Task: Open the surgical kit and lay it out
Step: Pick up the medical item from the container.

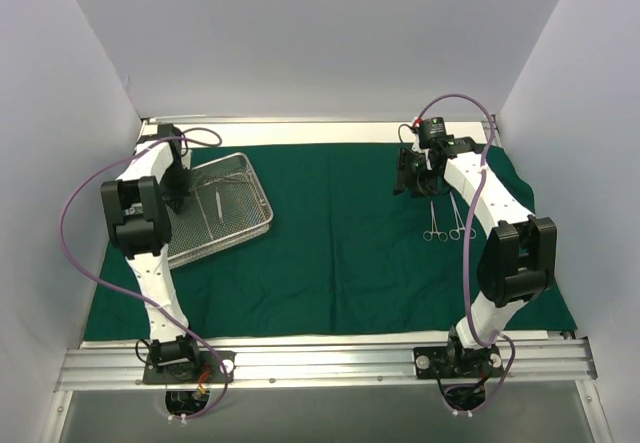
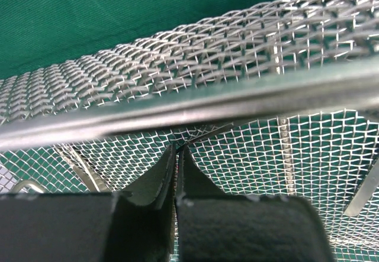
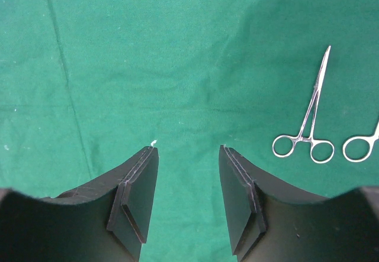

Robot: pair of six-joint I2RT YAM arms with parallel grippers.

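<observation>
The dark green cloth (image 1: 340, 253) lies spread flat over the table. At its left stands the silver wire-mesh tray (image 1: 258, 189), with tweezers (image 1: 216, 206) lying inside. My left gripper (image 1: 178, 201) reaches down into the tray (image 2: 237, 96). Its jaws (image 2: 177, 148) are pressed together, and a thin steel instrument tip (image 2: 210, 132) pokes out from between them. Two ring-handled clamps (image 1: 432, 221) (image 1: 457, 221) lie side by side on the cloth at the right. My right gripper (image 1: 410, 175) hovers open over bare cloth (image 3: 188, 149), left of one clamp (image 3: 311, 114).
More steel pieces show through the tray mesh: a ring handle (image 2: 23, 186) at the lower left and a flat strip (image 2: 364, 191) at the right. White walls enclose the table on three sides. A metal rail (image 1: 330, 363) runs along the near edge.
</observation>
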